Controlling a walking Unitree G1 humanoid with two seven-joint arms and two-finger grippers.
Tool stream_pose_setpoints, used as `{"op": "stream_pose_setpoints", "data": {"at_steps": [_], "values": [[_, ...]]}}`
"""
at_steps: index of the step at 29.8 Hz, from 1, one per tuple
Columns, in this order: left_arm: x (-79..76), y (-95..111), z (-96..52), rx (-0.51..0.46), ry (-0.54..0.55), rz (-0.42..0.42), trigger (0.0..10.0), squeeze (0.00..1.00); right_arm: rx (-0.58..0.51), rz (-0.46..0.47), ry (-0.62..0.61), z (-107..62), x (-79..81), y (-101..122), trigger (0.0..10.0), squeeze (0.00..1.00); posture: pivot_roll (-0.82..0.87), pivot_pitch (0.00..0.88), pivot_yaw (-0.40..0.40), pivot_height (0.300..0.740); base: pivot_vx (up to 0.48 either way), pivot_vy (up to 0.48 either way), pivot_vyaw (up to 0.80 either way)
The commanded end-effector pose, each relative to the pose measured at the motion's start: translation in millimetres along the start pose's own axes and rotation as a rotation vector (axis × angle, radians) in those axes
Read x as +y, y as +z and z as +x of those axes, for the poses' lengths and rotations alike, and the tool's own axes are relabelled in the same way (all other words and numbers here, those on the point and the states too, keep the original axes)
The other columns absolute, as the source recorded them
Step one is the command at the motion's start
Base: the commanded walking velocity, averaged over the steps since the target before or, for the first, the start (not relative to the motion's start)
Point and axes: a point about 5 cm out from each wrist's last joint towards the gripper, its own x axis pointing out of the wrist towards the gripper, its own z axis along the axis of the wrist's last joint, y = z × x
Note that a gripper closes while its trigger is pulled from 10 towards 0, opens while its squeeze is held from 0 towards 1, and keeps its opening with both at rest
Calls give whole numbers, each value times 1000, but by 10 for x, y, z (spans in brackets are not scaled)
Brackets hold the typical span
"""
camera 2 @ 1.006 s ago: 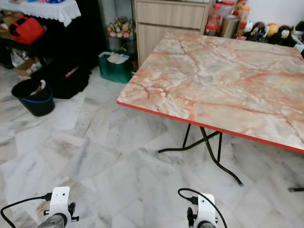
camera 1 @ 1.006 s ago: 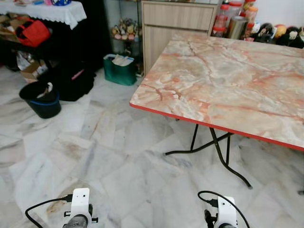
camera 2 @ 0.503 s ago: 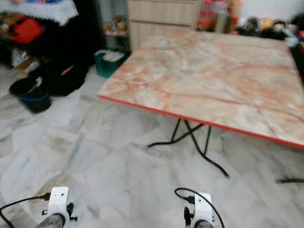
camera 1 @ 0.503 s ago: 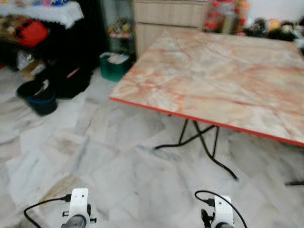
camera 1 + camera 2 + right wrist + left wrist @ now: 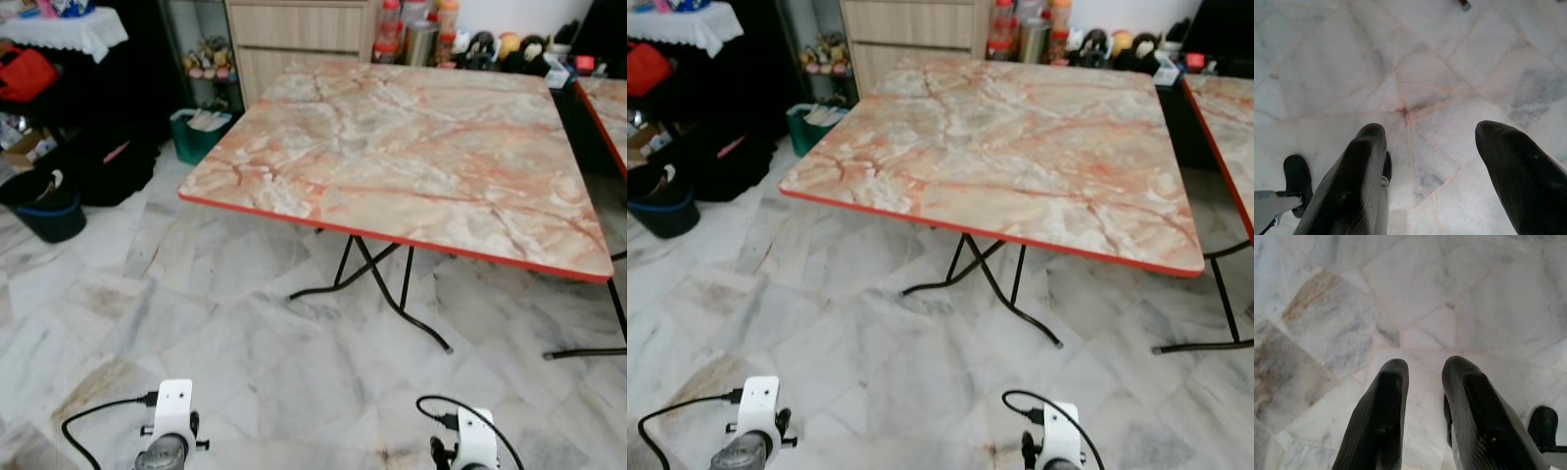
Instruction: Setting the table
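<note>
left eye view: we face the marble-topped table (image 5: 411, 147), bare, just ahead. both our arms hang low over the floor (image 5: 245, 372), left gripper (image 5: 1422, 369) slightly parted, right gripper (image 5: 1427, 132) wide apart, both empty. we judge the setting hasn't begun.

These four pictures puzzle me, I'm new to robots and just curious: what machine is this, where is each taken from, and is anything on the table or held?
It is a walking humanoid robot. Two pictures come from cameras in its head, looking down at a marble-patterned table with nothing on it. Both arms hang low above the tiled floor. The other two come from wrist cameras, each looking along a two-fingered tool: the left tool and the right tool. Both are open and hold nothing.
</note>
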Motion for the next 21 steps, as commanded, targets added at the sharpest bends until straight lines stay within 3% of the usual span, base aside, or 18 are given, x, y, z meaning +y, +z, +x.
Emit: {"op": "stream_pose_setpoints", "data": {"at_steps": [1, 21], "values": [[54, -55, -11, 23, 13, -2, 10000, 0, 3, 15, 7, 4, 31, 5, 10000, 0, 2, 93, 2, 740, 0, 0, 0], [12, -70, -14, 31, 2, -3, 10000, 0, 13, 1, 15, -8, 46, -56, 10000, 0, 3, 98, -11, 740, 0, -447, 0]]}}
